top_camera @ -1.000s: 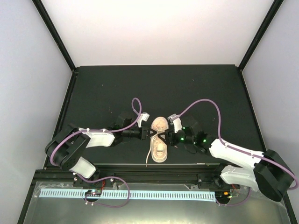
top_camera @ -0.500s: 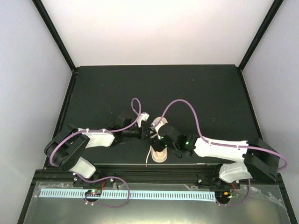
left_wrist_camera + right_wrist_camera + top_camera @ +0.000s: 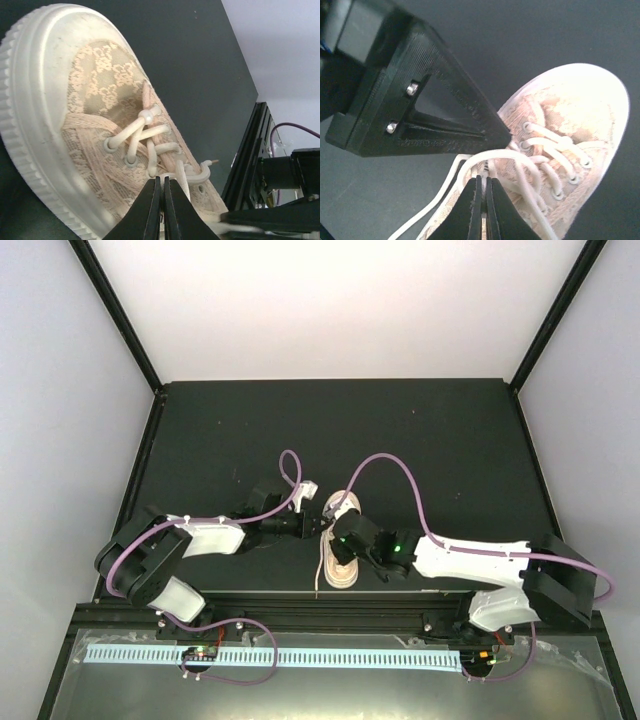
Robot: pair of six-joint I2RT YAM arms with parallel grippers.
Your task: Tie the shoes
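Two grippers: the left gripper (image 3: 162, 182) and the right gripper (image 3: 483, 182) each have their fingers pressed together, tips against the laces (image 3: 536, 134); I cannot tell whether either one pinches a strand.
Change: a second ago the right gripper stood open above the shoe; now it is closed above it. The left gripper is unmoved.
Materials: pink-beige patterned fabric, ribbed pale rubber sole, round cream laces.
Position: the shoe lies under both tips, toe pointing away, near the front edge of the matte black table (image 3: 420, 430).

Sneaker (image 3: 100, 90) lacy cloth; sole (image 3: 30, 125) ribbed; table (image 3: 190, 75) matt.
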